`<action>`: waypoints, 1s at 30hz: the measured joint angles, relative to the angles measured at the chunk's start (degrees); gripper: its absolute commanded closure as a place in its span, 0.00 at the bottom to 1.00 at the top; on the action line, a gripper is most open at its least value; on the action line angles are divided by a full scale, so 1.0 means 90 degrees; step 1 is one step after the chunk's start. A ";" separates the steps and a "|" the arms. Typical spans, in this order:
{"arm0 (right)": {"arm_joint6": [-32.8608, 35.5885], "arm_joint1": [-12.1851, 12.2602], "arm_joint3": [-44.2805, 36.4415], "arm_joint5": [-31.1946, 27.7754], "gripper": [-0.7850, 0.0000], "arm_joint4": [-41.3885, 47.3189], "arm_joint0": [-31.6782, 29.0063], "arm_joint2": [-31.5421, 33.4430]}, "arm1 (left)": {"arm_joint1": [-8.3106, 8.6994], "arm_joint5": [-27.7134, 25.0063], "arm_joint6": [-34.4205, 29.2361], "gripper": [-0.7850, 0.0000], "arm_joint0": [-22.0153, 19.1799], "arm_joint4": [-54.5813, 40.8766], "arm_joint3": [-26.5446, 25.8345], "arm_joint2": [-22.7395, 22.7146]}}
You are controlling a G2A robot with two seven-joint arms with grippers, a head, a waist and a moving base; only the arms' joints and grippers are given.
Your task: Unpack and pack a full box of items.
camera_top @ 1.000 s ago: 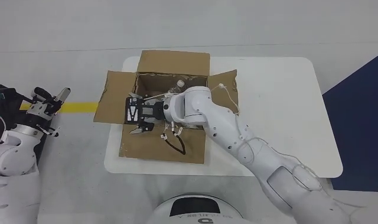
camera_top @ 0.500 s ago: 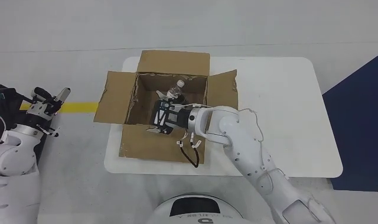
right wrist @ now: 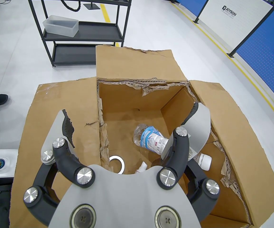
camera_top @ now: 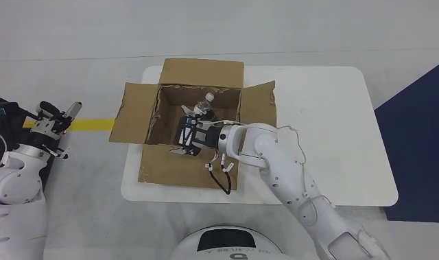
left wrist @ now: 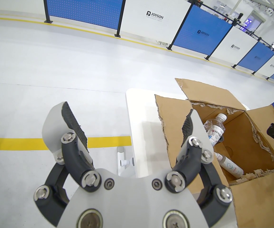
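The white rounded counter (camera_top: 322, 123) carries an open brown cardboard box (camera_top: 202, 73), flaps spread. The right gripper (right wrist: 131, 117) hangs over the box opening, jaws wide apart and empty, above a clear plastic water bottle (right wrist: 151, 140) lying inside. The left gripper (left wrist: 128, 115), likewise spread, sits well off the counter.

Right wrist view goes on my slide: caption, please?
Open right hand above the opened cardboard box, a water bottle lying inside.
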 measured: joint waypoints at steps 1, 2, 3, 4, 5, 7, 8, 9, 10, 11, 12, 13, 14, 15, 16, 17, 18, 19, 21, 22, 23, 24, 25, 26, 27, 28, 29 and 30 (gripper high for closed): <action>0.0000 0.0000 0.0000 0.0000 0.00 0.0000 0.0000 0.0000 | 0.0000 0.0000 0.0000 0.00 0.0000 0.0000 0.0000 0.0000; 0.0000 0.0000 0.0000 0.0000 0.00 0.0000 0.0000 0.0000 | 0.0000 0.0000 0.0000 0.00 0.0000 0.0000 0.0000 0.0000; 0.0000 0.0000 0.0000 0.0000 0.00 0.0000 0.0000 0.0000 | 0.0000 0.0000 0.0000 0.00 0.0000 0.0000 0.0000 0.0000; 0.0000 0.0000 0.0000 0.0000 0.00 0.0000 0.0000 0.0000 | 0.0000 0.0000 0.0000 0.00 0.0000 0.0000 0.0000 0.0000; 0.0000 0.0000 0.0000 0.0000 0.00 0.0000 0.0000 0.0000 | 0.0000 0.0000 0.0000 0.00 0.0000 0.0000 0.0000 0.0000; 0.0000 0.0000 0.0000 0.0000 0.00 0.0000 0.0000 0.0000 | 0.0000 0.0000 0.0000 0.00 0.0000 0.0000 0.0000 0.0000; 0.0000 0.0000 0.0000 0.0000 0.00 0.0000 0.0000 0.0000 | 0.0000 0.0000 0.0000 0.00 0.0000 0.0000 0.0000 0.0000; 0.0000 0.0000 0.0000 0.0000 0.00 0.0000 0.0000 0.0000 | 0.0000 0.0000 0.0000 0.00 0.0000 0.0000 0.0000 0.0000; 0.0000 0.0000 0.0000 0.0000 0.00 0.0000 0.0000 0.0000 | 0.0000 0.0000 0.0000 0.00 0.0000 0.0000 0.0000 0.0000; 0.0000 0.0000 0.0000 0.0000 0.00 0.0000 0.0000 0.0000 | 0.0000 0.0000 0.0000 0.00 0.0000 0.0000 0.0000 0.0000; 0.0000 0.0000 0.0000 0.0000 0.00 0.0000 0.0000 0.0000 | 0.0000 0.0000 0.0000 0.00 0.0000 0.0000 0.0000 0.0000; 0.0000 0.0000 0.0000 0.0000 0.00 0.0000 0.0000 0.0000 | 0.0000 0.0000 0.0000 0.00 0.0000 0.0000 0.0000 0.0000; 0.0000 0.0000 0.0000 0.0000 0.00 0.0000 0.0000 0.0000 | 0.0000 0.0000 0.0000 0.00 0.0000 0.0000 0.0000 0.0000; 0.0000 0.0000 0.0000 0.0000 0.00 0.0000 0.0000 0.0000 | 0.0000 0.0000 0.0000 0.00 0.0000 0.0000 0.0000 0.0000; 0.0000 0.0000 0.0000 0.0000 0.00 0.0000 0.0000 0.0000 | 0.0000 0.0000 0.0000 0.00 0.0000 0.0000 0.0000 0.0000; 0.0000 0.0000 0.0000 0.0000 0.00 0.0000 0.0000 0.0000 | 0.0000 0.0000 0.0000 0.00 0.0000 0.0000 0.0000 0.0000; 0.0000 0.0000 0.0000 0.0000 0.00 0.0000 0.0000 0.0000 | 0.0000 0.0000 0.0000 0.00 0.0000 0.0000 0.0000 0.0000; 0.0000 0.0000 0.0000 0.0000 0.00 0.0000 0.0000 0.0000 | 0.0000 0.0000 0.0000 0.00 0.0000 0.0000 0.0000 0.0000; 0.0000 0.0000 0.0000 0.0000 0.00 0.0000 0.0000 0.0000 | 0.0000 0.0000 0.0000 0.00 0.0000 0.0000 0.0000 0.0000; 0.0000 0.0000 0.0000 0.0000 0.00 0.0000 0.0000 0.0000 | 0.0000 0.0000 0.0000 0.00 0.0000 0.0000 0.0000 0.0000; 0.0000 0.0000 0.0000 0.0000 0.00 0.0000 0.0000 0.0000 | 0.0000 0.0000 0.0000 0.00 0.0000 0.0000 0.0000 0.0000; 0.0000 0.0000 0.0000 0.0000 0.00 0.0000 0.0000 0.0000 | 0.0000 0.0000 0.0000 0.00 0.0000 0.0000 0.0000 0.0000; 0.0000 0.0000 0.0000 0.0000 0.00 0.0000 0.0000 0.0000 | 0.0000 0.0000 0.0000 0.00 0.0000 0.0000 0.0000 0.0000; 0.0000 0.0000 0.0000 0.0000 0.00 0.0000 0.0000 0.0000 | 0.0000 0.0000 0.0000 0.00 0.0000 0.0000 0.0000 0.0000; 0.0000 0.0000 0.0000 0.0000 0.00 0.0000 0.0000 0.0000 | 0.0000 0.0000 0.0000 0.00 0.0000 0.0000 0.0000 0.0000; 0.0000 0.0000 0.0000 0.0000 0.00 0.0000 0.0000 0.0000 | 0.0000 0.0000 0.0000 0.00 0.0000 0.0000 0.0000 0.0000; -0.0033 -0.0001 0.0030 -0.0007 0.00 0.0034 -0.0029 0.0008 | 0.0000 0.0000 0.0000 0.00 0.0000 0.0000 0.0000 0.0000; -0.0116 -0.0001 0.0072 -0.0006 0.00 0.0144 -0.0076 0.0037 | 0.0000 0.0000 0.0000 0.00 0.0000 0.0000 0.0000 0.0000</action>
